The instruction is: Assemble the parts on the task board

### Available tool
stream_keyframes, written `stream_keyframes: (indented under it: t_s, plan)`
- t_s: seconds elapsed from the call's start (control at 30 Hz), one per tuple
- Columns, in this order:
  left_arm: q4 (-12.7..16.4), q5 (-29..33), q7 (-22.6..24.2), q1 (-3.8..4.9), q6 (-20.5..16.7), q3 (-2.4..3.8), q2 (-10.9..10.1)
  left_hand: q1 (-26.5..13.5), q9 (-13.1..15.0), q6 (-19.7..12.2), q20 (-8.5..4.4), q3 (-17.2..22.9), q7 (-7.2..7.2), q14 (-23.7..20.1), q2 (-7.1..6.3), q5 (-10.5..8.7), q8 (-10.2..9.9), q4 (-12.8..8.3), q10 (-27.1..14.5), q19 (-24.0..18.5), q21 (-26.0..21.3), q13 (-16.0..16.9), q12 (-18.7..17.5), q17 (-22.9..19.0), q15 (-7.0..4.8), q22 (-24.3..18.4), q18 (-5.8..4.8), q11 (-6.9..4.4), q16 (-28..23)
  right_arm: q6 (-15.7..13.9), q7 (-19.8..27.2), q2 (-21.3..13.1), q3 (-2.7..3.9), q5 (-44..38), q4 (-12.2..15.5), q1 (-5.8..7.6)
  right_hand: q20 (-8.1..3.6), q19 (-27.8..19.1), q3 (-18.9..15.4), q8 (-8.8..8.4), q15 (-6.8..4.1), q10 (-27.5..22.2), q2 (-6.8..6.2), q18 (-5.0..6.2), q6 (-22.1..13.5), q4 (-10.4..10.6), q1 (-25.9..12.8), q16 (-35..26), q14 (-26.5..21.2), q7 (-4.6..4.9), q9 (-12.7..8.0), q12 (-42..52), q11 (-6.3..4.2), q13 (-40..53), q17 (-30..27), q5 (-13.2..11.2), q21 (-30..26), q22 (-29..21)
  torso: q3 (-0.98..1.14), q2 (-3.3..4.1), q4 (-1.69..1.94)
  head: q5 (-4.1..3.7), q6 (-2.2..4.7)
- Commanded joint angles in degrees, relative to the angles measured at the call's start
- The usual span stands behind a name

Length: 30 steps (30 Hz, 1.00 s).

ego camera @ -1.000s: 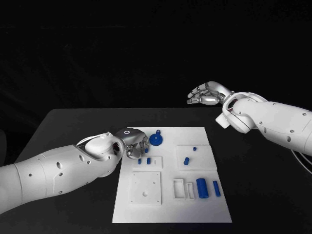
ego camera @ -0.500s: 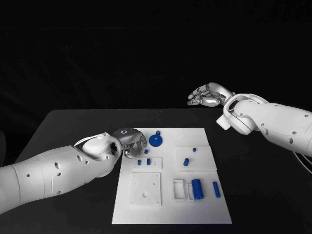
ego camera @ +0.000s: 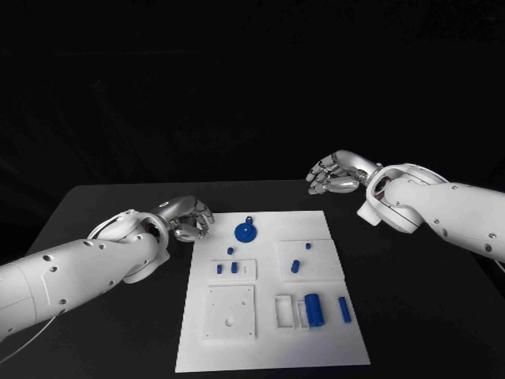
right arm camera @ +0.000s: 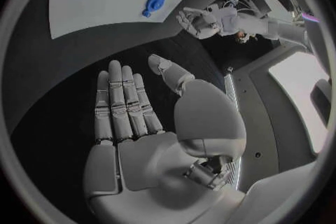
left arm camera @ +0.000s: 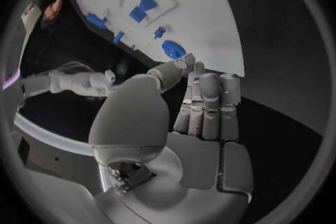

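White task board (ego camera: 278, 347), blue parts (ego camera: 314, 309) in recesses

A black table (ego camera: 417, 308) lies under my left hand (ego camera: 185, 217), its bare matte top spreading out to that hand's outer side. The same dark surface (right arm camera: 49, 73) shows beneath my right hand (ego camera: 338, 174).

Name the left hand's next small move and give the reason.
Probably draw the left robot hand farther back, clear of the board. That hand hovers empty beside the board, its fingers apart, already moving away from the parts; the right robot hand is off behind the board.
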Motion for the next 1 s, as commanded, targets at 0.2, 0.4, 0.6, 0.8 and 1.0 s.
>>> stream_keyframes:
  t_s: [0.2, 0.4, 0.6, 0.8, 1.0]
  plan:
    - [3.96, 40.46, 12.66, 0.89, 1.26, 0.12, -3.09, -3.61, 0.11, -0.56, -0.06, -2.25, 0.30, -1.16, 0.20, -0.15, 0.91, 0.98, 0.37, -1.91, -2.53, 0.14, 0.46, -1.75, -0.08, -1.23, 3.31, -0.06, -3.98, 2.37, -4.20, -3.54, -1.44, -22.02, 5.92, -0.60, -3.94, 14.13, -0.35, 1.19, -4.88, 2.94, -0.74, 1.18, 2.12, -0.09, 1.63, 6.69, 11.11, -0.84, 0.85, 1.90, -1.87, 2.47, 7.32, -1.87, 5.10, -0.45, 0.04, -0.03, -0.07, -1.01, 0.51]
    - [6.39, 45.41, 16.23, 0.88, 2.80, 0.10, -4.32, -4.49, 0.09, -0.83, -0.09, -3.54, 0.37, -1.35, 0.93, 0.02, 1.31, 0.58, 0.15, -2.36, -3.68, 0.10, 0.47, -2.41, 0.04, -1.82, 2.86, 0.04, -5.84, 2.82, -5.52, -4.62, -2.48, -30.74, 8.89, -1.35, -7.05, 21.20, -0.95, 1.34, -6.23, 3.91, -1.28, 1.18, 3.23, -0.07, 2.08, 12.33, 15.84, -1.37, 1.00, 2.07, -2.99, 3.61, 11.76, -2.92, 9.32, 1.36, -0.02, 0.01, -0.04, -1.44, 0.63]
    - [7.40, 46.39, 17.27, 0.87, 3.28, 0.09, -4.40, -4.58, 0.04, -1.01, -0.13, -3.81, 0.37, -1.28, 1.46, 0.13, 1.41, 0.37, -0.01, -2.38, -4.02, 0.06, 0.44, -2.54, 0.09, -2.00, 2.73, 0.08, -6.34, 3.62, -7.36, -4.58, -3.01, -36.79, 11.18, -2.92, -10.94, 28.37, 1.81, 1.03, -6.89, 4.48, -2.30, 1.18, 4.62, 0.25, 2.35, 24.21, 18.43, -1.75, 0.56, 0.34, -3.48, 4.16, 19.05, -5.83, 15.84, 6.04, -0.07, 0.05, 0.00, -1.58, 0.54]
    - [7.53, 46.89, 17.64, 0.87, 3.50, 0.09, -4.35, -4.68, 0.02, -1.08, -0.16, -4.00, 0.40, -1.18, 1.68, 0.13, 1.47, 0.25, -0.13, -2.33, -4.15, 0.03, 0.40, -2.55, 0.12, -2.08, 2.67, 0.11, -6.51, 4.04, -9.30, -3.79, -3.46, -40.46, 12.11, -4.29, -12.08, 29.88, 4.73, 0.64, -6.59, 4.41, -2.90, 1.18, 4.87, 0.46, 1.45, 29.64, 17.45, -1.73, 0.16, -1.54, -3.07, 3.79, 21.41, -6.73, 18.30, 8.60, -0.03, 0.10, 0.06, -1.64, 0.48]
    - [7.67, 46.95, 17.75, 0.86, 3.46, 0.09, -4.39, -4.78, -0.01, -1.15, -0.17, -4.13, 0.46, -1.12, 1.79, 0.11, 1.51, 0.19, -0.24, -2.30, -4.24, 0.01, 0.36, -2.56, 0.15, -2.12, 2.62, 0.15, -6.63, 3.57, -10.84, -2.90, -3.65, -43.03, 11.77, -5.37, -12.20, 30.14, 6.48, 0.50, -6.27, 4.18, -3.72, 1.18, 4.86, 1.07, 1.34, 31.00, 17.15, -1.66, 0.02, -2.49, -2.82, 3.53, 21.39, -8.54, 18.74, 9.05, 0.01, 0.15, 0.04, -1.58, 0.19]
